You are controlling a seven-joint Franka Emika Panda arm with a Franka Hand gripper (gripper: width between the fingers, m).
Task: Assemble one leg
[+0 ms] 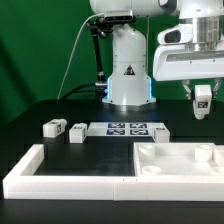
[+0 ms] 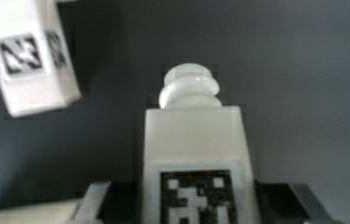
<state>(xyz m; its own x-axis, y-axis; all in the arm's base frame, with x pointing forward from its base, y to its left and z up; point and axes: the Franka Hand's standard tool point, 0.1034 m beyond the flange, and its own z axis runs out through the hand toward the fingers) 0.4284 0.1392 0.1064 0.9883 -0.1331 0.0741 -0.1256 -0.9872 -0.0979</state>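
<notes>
Green cloth (image 1: 40, 40) hangs behind a black table (image 1: 40, 105), and the arm's white base (image 1: 128, 75) stands at the far middle of it. Toward the exterior view's right the claw (image 1: 203, 105) hangs in the air with its two fingers pinched on the leg (image 1: 203, 97). The leg is clear of the table and points down, with its tag facing the camera. It hangs beyond the far right part of the large white square panel (image 1: 180, 165); how far behind the panel's edge it sits is hard to judge from this angle. The wrist view shows the same leg (image 2: 193, 140) close up: a white block with a rounded knob at its free end and a black-and-white tag near the dark fingers (image 2: 101, 200), which press on it from both sides. A second white block with a tag (image 2: 26, 55) lies tilted on the dark surface well apart from it; it may be another leg, though the picture is too blurred to be sure. On the table toward the exterior view's left, two more legs (image 1: 52, 127) lie just beside each other. They are near the marker board (image 1: 128, 129), which lies in front of the base. A long white L-shaped rail (image 1: 60, 170) runs along the near edge, meeting the square panel.
</notes>
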